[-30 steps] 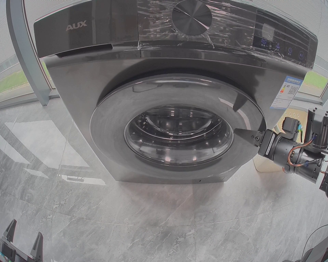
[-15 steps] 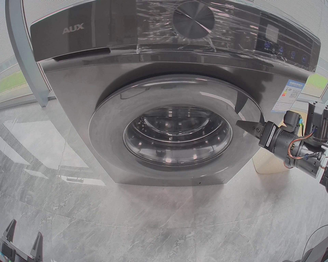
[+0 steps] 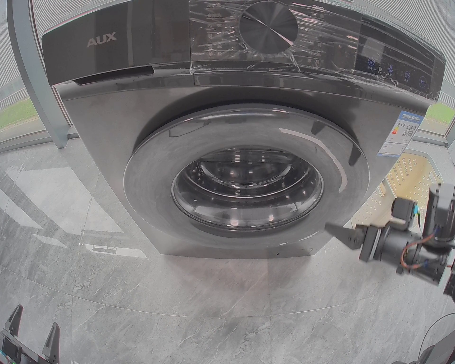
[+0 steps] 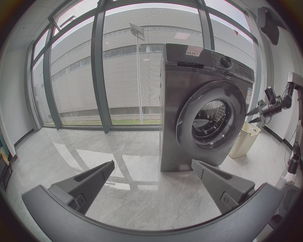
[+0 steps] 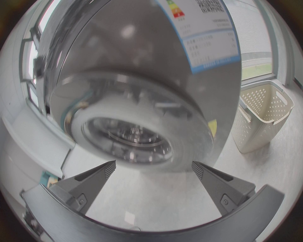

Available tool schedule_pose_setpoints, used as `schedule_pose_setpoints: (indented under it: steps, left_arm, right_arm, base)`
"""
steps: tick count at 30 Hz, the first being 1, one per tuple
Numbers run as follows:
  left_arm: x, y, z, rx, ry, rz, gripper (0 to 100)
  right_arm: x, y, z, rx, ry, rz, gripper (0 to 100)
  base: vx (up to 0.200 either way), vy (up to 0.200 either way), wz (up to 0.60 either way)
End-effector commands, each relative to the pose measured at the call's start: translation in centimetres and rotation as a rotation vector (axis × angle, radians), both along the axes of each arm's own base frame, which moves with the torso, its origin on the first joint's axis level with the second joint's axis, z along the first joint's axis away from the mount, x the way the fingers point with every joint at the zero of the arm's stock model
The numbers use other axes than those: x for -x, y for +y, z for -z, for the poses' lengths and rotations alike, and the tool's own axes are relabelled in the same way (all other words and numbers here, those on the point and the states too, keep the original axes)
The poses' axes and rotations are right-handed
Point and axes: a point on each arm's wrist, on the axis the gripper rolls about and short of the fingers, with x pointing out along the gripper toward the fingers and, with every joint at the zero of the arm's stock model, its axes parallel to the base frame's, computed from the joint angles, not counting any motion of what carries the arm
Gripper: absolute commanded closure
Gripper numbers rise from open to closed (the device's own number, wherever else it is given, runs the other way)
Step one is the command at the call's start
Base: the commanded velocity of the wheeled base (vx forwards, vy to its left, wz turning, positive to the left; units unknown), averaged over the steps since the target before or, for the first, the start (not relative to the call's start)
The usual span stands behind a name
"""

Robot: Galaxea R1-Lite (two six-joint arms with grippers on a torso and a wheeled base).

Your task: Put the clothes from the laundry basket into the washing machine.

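The left gripper (image 3: 34,320) sits low and well out from the washing machine (image 3: 246,118), off toward its left front corner, above the grey marbled floor (image 3: 189,294). Its jaws are released and wide apart with nothing between them; the left wrist view shows the same left gripper (image 4: 152,164) facing the machine across bare floor. A grey window post (image 3: 33,71) rises behind the machine's left side.

The washing machine is a dark grey front-loader standing on the floor. Along its top run a detergent drawer (image 3: 113,47) at the left, a round dial (image 3: 268,21) in the middle under clear film wrap, and a touch panel (image 3: 393,64) at the right. Its round door (image 3: 246,185) is closed, and the drum shows through the glass. A paper label (image 3: 400,132) is stuck to the machine's front at the upper right.

The right gripper (image 3: 339,233) hangs in front of the machine's lower right corner, pointing toward the door's lower right rim and apart from it. Its jaws are released and hold nothing, as the right wrist view (image 5: 153,165) makes plain.

The laundry basket (image 3: 412,180), cream and perforated, stands upright on the floor just beside the machine's right side, behind the right arm.
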Motion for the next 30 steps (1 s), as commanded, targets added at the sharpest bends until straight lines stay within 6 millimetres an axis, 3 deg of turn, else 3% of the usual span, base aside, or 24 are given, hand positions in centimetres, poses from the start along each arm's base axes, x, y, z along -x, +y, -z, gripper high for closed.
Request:
schedule_pose_setpoints:
  steps: [1,7,9,17,25,30]
  left_arm:
    - [0.0,0.0,0.5,0.003,0.003,0.0,0]
    - [0.0,0.0,0.5,0.003,0.003,0.0,0]
    - [0.0,0.0,0.5,0.003,0.003,0.0,0]
    - [0.0,0.0,0.5,0.008,0.003,0.012,0]
    - [0.0,0.0,0.5,0.011,0.003,0.015,0]
    - [0.0,0.0,0.5,0.011,0.003,0.015,0]
  right_arm:
    - [8.0,-2.3,3.0,0.077,-0.035,-0.248,0]
    - [10.6,-4.8,2.8,0.074,-0.172,-0.233,0]
    - [12.0,-6.5,2.5,0.071,-0.26,-0.176,0]
    - [14.5,-9.3,2.9,0.086,-0.355,0.038,0]
    - [16.6,-10.6,3.6,0.117,-0.408,0.199,0]
    - [18.4,-11.0,6.1,0.142,-0.423,0.239,0]
  base:
    - [0.0,0.0,0.0]
    - [0.0,0.0,0.0]
    - [0.0,0.0,0.0]
    - [0.0,0.0,0.0]
    - [0.0,0.0,0.0]
    - [0.0,0.0,0.0]
